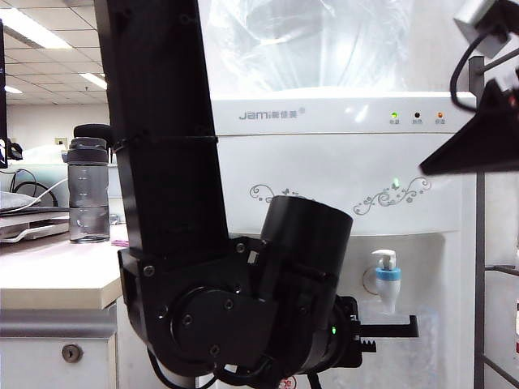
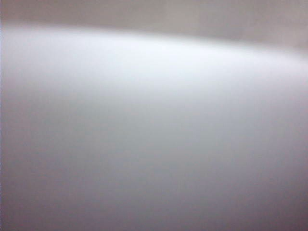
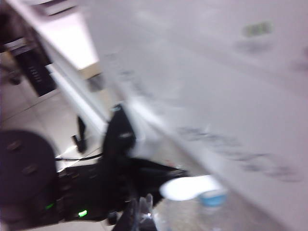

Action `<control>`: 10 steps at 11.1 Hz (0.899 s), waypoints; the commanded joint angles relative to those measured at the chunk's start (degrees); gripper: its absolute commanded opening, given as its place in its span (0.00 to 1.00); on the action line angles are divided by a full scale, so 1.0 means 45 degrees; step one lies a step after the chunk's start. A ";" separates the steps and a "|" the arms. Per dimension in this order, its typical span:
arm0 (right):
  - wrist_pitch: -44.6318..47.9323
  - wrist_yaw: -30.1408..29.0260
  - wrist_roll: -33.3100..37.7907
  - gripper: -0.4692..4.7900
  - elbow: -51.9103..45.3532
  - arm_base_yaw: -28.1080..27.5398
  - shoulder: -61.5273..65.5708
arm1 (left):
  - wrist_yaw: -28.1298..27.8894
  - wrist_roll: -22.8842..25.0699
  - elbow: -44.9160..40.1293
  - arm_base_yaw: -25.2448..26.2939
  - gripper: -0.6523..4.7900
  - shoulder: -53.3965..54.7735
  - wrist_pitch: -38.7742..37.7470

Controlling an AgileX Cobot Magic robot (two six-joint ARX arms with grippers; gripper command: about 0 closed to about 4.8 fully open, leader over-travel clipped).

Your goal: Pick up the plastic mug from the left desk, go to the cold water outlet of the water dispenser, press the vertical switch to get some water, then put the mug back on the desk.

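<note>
Position: the left gripper (image 1: 381,331) sits low in front of the water dispenser (image 1: 340,174), just beside and below the cold water outlet (image 1: 388,279). Its fingers are clenched. Whether they grip the plastic mug cannot be confirmed, because the left wrist view shows only white blur. A clear glint (image 3: 144,208) near that gripper in the right wrist view may be the mug; otherwise it is not found, and none stands on the visible part of the left desk (image 1: 49,275), where only a dark lidded bottle (image 1: 87,190) stands.

The right gripper (image 1: 474,146) hangs high, well above the vertical switch (image 1: 384,258). Its fingers are shut, holding nothing.

Risks, as judged:
- The right arm's own view is smeared, so a descent could miss the short switch or strike the cabinet.
- If the mug is not squarely under the spout, water spills to the floor.
- The arms work close together, so contact between them is possible.
- A hard press could jolt the left arm's grip.
</note>
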 commanded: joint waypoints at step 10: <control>0.3376 0.0651 0.3546 0.08 -0.0529 0.0296 0.2521 | 0.0160 0.0010 0.0024 -0.0010 0.11 0.0019 0.0015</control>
